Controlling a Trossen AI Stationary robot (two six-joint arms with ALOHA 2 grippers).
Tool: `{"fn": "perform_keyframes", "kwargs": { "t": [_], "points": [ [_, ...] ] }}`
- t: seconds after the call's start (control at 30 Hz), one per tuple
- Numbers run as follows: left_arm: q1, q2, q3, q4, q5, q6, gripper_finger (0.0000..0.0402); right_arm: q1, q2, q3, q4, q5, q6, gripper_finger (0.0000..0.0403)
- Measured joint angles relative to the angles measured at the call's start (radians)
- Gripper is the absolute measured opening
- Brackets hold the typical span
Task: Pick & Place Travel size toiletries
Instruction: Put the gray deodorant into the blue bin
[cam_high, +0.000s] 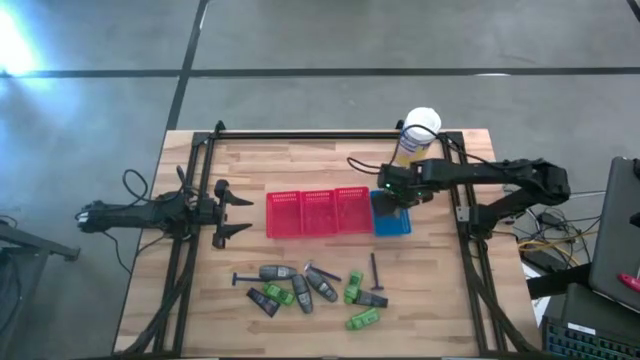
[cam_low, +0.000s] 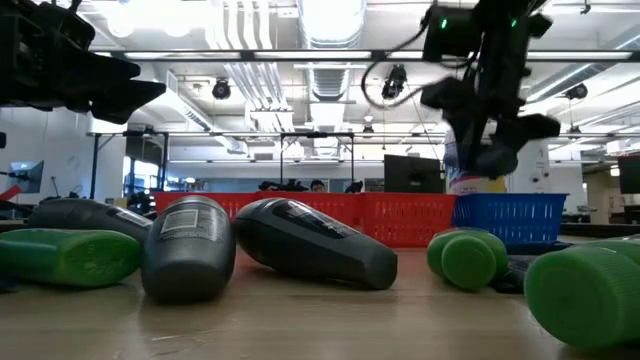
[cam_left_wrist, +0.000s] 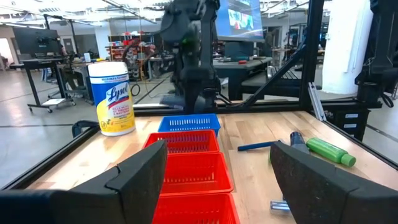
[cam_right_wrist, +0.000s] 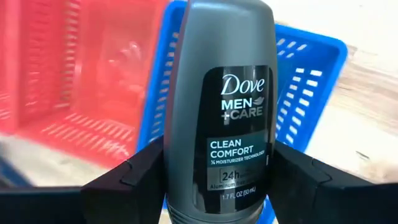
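Near edge of table (cam_high: 440, 300): a loose cluster of toiletries, comprising grey bottles (cam_high: 322, 287) lying on their sides, green tubes (cam_high: 363, 319), a small black tube (cam_high: 262, 300) and thin dark razors (cam_high: 376, 268); in the low view a grey bottle (cam_low: 315, 243) and a green tube (cam_low: 68, 256) lie flat in the foreground. Middle, left: left gripper (cam_high: 228, 209), fingers spread wide and holding nothing, level with the left end of the red baskets (cam_high: 318, 212) and just beside them. Middle, centre: three red baskets in a row, touching; the blue basket (cam_high: 391, 222) adjoins their right end. Middle, right: right gripper (cam_high: 396, 192), above the blue basket, clamped on a grey bottle (cam_right_wrist: 221, 112) held roughly level between its fingers (cam_right_wrist: 134, 177), label reading Dove Men+Care. Far, right: white-and-yellow canister (cam_high: 418, 133), upright, behind the blue basket.
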Motion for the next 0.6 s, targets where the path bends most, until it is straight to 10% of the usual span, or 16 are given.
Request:
{"fn": "perform_keyframes", "kwargs": {
  "t": [0.6],
  "points": [
    [0.000,0.000,0.000,0.000,0.000,0.000,0.0291,0.025,0.006,-0.009,0.077,0.007,-0.026,0.0326]
  ]
}}
